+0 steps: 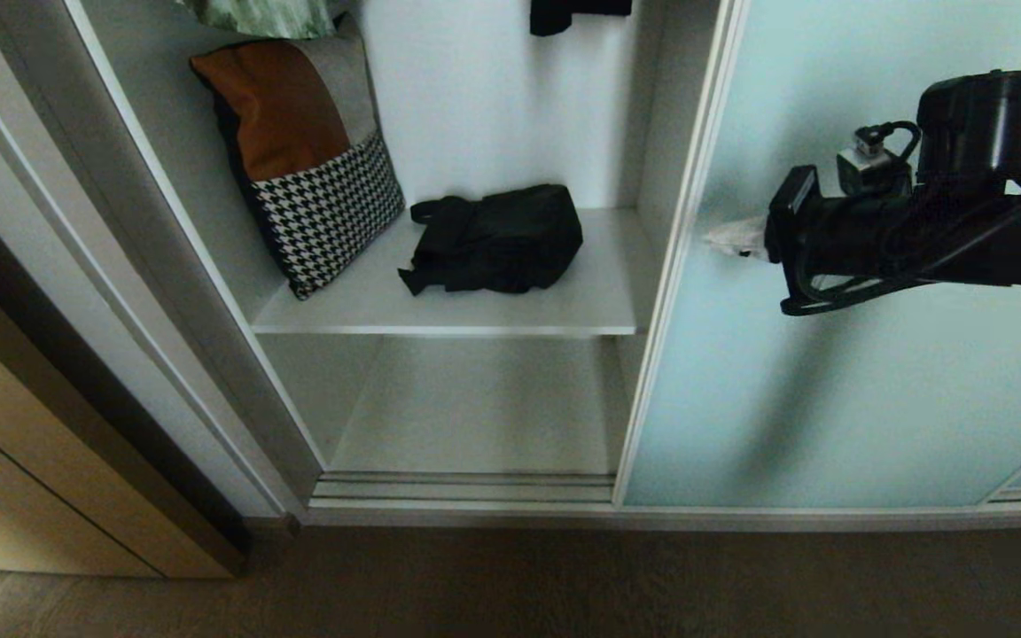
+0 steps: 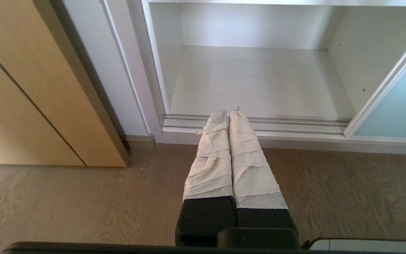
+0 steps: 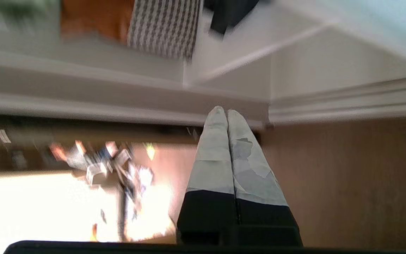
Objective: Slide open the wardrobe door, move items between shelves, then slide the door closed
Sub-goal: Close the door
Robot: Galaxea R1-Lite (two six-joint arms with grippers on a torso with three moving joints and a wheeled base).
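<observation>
Jaws: both clenched, empty | right gripper before sliding wardrobe door

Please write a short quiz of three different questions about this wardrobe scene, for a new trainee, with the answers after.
1. True or false: the sliding wardrobe door covers the compartment where the black fabric bundle lies.
2. Multiple choice: what leans in the corner of the upper shelf beside the bundle? A) a patterned cushion B) a shoe box C) a folded towel
3. Short answer: which gripper shows in the head view, and how do its jaws stand?

Key
1. False. The door stands to the right and the compartment is open.
2. A, the cushion, brown, grey and houndstooth.
3. The right gripper, in front of the frosted door, jaws shut and empty.
</observation>
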